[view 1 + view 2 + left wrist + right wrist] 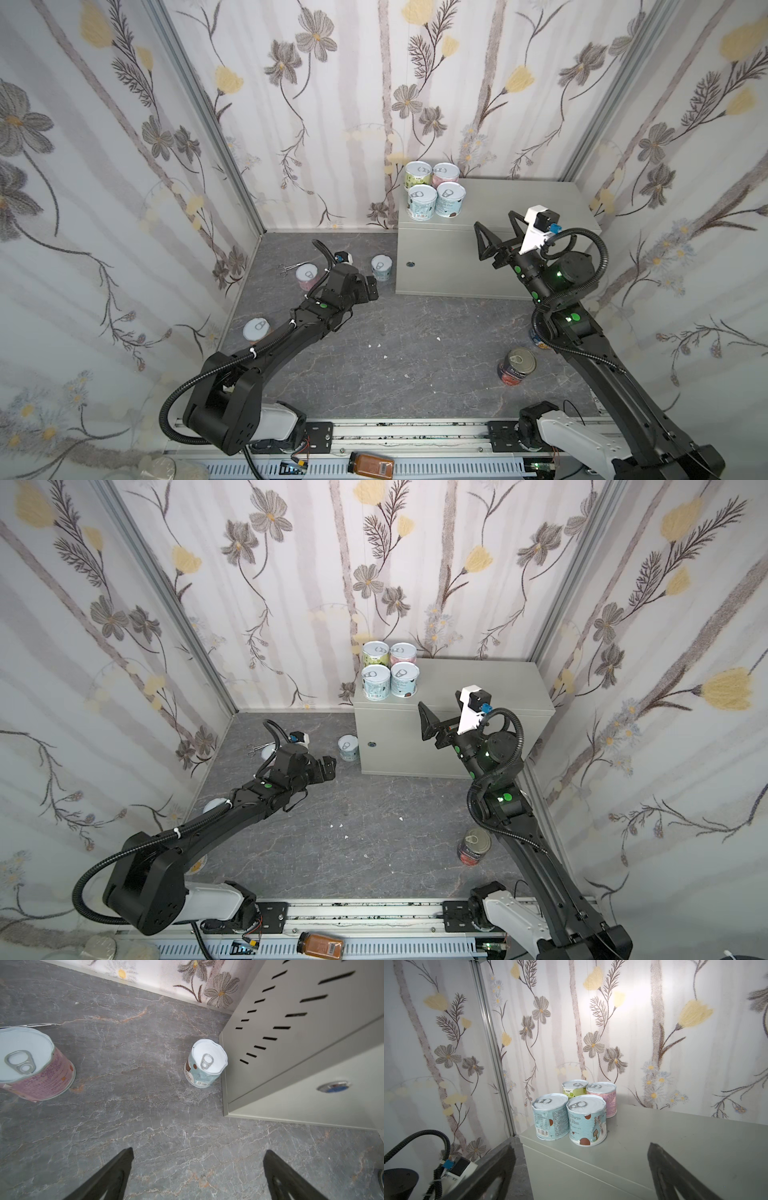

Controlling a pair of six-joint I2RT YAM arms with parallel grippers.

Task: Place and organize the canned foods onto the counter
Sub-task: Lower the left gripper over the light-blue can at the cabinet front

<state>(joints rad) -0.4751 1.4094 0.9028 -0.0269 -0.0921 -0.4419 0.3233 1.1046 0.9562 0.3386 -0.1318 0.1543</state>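
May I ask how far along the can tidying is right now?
Done: four short pastel-labelled tins sit clustered on the light-grey metal cabinet top. In hand: nothing; the left gripper and right gripper are open and empty. Left: on the dark marbled floor, a pink-labelled tin, a pale blue tin, another short tin and a taller tomato-labelled tin; one more shows partly behind the right arm.

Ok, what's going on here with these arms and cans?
Cans are being put up on the grey cabinet. Four short cans stand in a tight square at its back left corner. The right gripper hangs open by the cabinet, empty. The left gripper, also open, hovers over the floor near a blue can and a pink can.
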